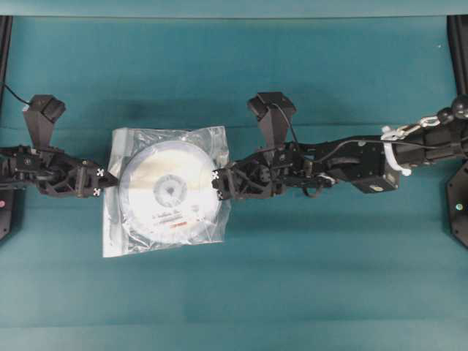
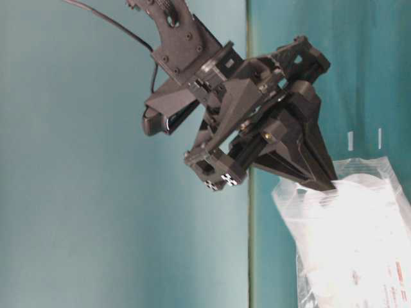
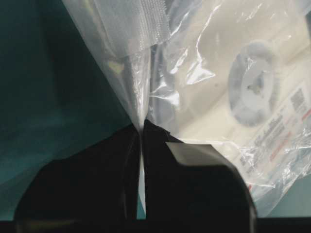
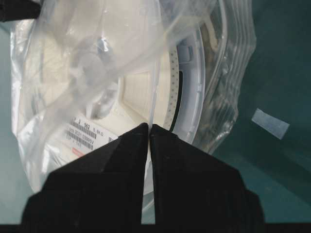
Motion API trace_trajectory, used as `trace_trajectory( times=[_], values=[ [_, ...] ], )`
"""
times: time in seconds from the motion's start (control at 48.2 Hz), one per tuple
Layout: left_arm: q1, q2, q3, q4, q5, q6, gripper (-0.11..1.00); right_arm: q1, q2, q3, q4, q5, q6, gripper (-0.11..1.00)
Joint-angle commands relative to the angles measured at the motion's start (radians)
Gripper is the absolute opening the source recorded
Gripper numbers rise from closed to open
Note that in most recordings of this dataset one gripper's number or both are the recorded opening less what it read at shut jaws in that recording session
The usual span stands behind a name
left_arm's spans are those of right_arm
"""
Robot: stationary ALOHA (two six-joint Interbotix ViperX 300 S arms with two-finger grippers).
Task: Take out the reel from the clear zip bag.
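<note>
Two grippers are pinching opposite edges of the clear zip bag [image 1: 167,189], which is lying near the middle of the teal surface [image 1: 307,278]. The reel [image 1: 171,189] is sitting wholly inside the bag: a flat white disc with a pale rim, a grey hub with a centre hole, and a small white label carrying a red stripe on its near side. The bag is showing as crinkled, transparent and roughly square, slightly larger than the disc.

The left gripper [image 1: 111,183] is closing its jaws on the bag's left edge, film showing between its fingertips in the left wrist view, beside the textured zip strip [image 3: 148,24]. The right gripper [image 1: 218,184] is clamping a fold of film at the right edge, just over the reel's rim.

A small strip of pale tape [image 4: 270,123] is lying on the surface to the right of the bag. Printed lines on the label [image 4: 87,135] are showing too blurred to read.
</note>
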Motion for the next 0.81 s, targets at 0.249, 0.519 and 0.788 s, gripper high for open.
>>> trace_trajectory(
  times=[0.249,0.519,0.788],
  values=[
    [-0.002,-0.002,-0.008,0.003,-0.003,0.0,0.01,0.0,-0.11,0.064,-0.003,0.009,0.002,0.06],
    [-0.002,-0.002,-0.008,0.003,-0.005,0.0,0.01,-0.002,-0.201,0.153,-0.003,0.026,0.002,0.06],
    [-0.002,-0.002,-0.008,0.003,-0.003,0.0,0.01,-0.003,-0.282,0.239,-0.002,0.04,0.006,0.06]
  ],
)
